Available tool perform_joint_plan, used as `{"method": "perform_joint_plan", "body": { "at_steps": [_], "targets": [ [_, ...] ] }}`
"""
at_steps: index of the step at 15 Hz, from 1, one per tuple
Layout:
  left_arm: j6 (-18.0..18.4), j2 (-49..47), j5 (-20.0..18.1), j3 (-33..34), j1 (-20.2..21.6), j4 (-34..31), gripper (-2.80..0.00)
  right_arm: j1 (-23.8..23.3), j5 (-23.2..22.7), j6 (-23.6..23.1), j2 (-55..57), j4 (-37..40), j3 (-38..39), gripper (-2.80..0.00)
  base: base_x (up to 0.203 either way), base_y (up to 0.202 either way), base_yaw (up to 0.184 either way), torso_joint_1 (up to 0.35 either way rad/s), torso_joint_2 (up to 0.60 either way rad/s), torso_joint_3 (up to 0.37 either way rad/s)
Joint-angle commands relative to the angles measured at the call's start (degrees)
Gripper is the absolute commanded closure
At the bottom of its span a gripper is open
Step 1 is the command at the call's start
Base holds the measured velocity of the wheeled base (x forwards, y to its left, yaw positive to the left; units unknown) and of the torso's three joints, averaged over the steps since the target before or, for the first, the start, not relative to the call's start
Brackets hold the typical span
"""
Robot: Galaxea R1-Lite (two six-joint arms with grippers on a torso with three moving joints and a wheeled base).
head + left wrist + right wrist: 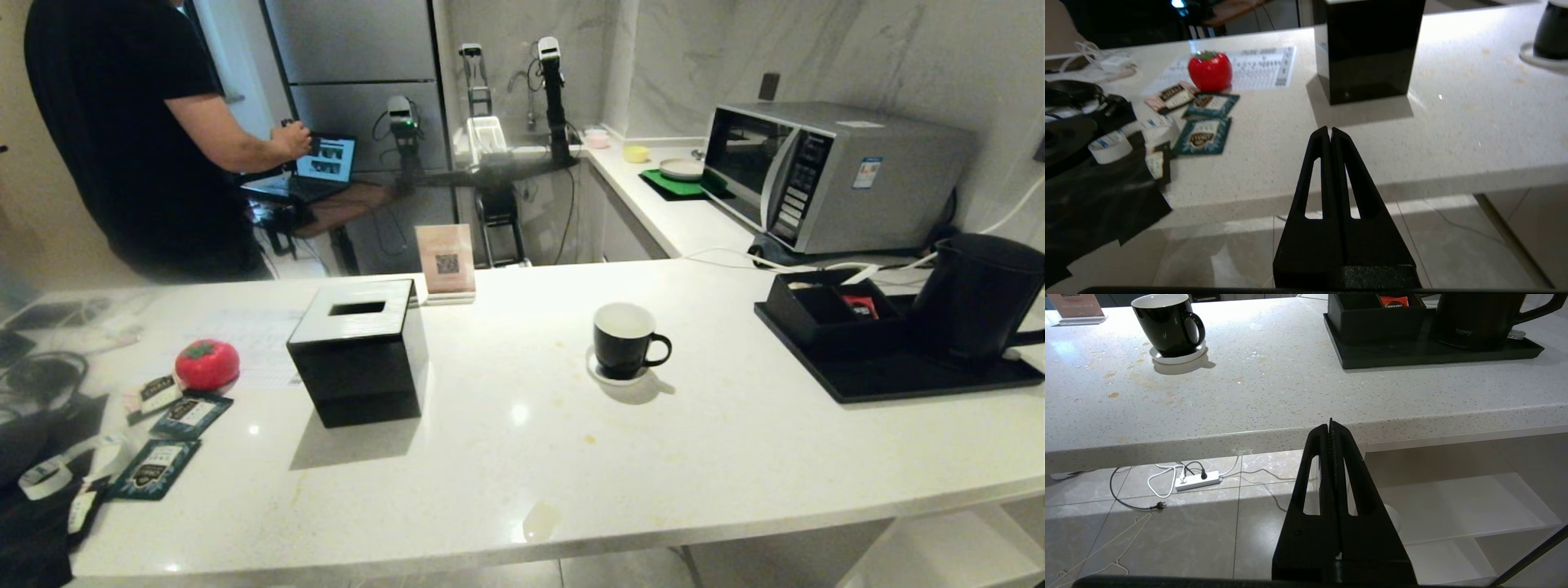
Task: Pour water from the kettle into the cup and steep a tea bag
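Nearest, in front of the near edge of the counter (522, 457) and above its top, both grippers are held level, pinched together and empty — left gripper (1330, 132), right gripper (1330, 426). The kettle (976, 294) stands upright on its black tray (898, 380) at far right, closer to the right arm, handle pointing right. The cup (624, 339) — black outside, white inside — sits on its saucer mid-counter, handle right.

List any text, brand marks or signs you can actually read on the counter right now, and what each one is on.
"tooney", as best it reads: pale lettering low on the kettle.
QR code, no readable words: card stand behind the tissue box.
Too blurred to read: labels on the teal sachets, the printed sheet, the microwave sticker and buttons, the red packet in the tray.
No text shows on the cup.
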State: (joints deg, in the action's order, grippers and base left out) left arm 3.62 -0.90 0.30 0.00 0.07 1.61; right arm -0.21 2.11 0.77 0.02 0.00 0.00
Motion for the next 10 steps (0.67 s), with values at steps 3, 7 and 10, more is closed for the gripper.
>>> {"method": "perform_joint_plan", "body": {
  "at_steps": [3,7,10],
  "targets": [
    [-0.1,0.8,-0.2,0.0,0.0,-0.7,0.0,0.0,0.0,0.0,0.0,0.0,0.0,0.0,0.0,0.0,0.0,0.0,0.0,0.0],
    [-1.5,0.8,-0.1,0.0,0.0,-0.8,0.0,-0.1,0.0,0.0,0.0,0.0,0.0,0.0,0.0,0.0,0.0,0.0,0.0,0.0],
    [-1.6,0.8,-0.1,0.0,0.0,-0.8,0.0,0.0,0.0,0.0,0.0,0.0,0.0,0.0,0.0,0.0,0.0,0.0,0.0,0.0]
  ]
}}
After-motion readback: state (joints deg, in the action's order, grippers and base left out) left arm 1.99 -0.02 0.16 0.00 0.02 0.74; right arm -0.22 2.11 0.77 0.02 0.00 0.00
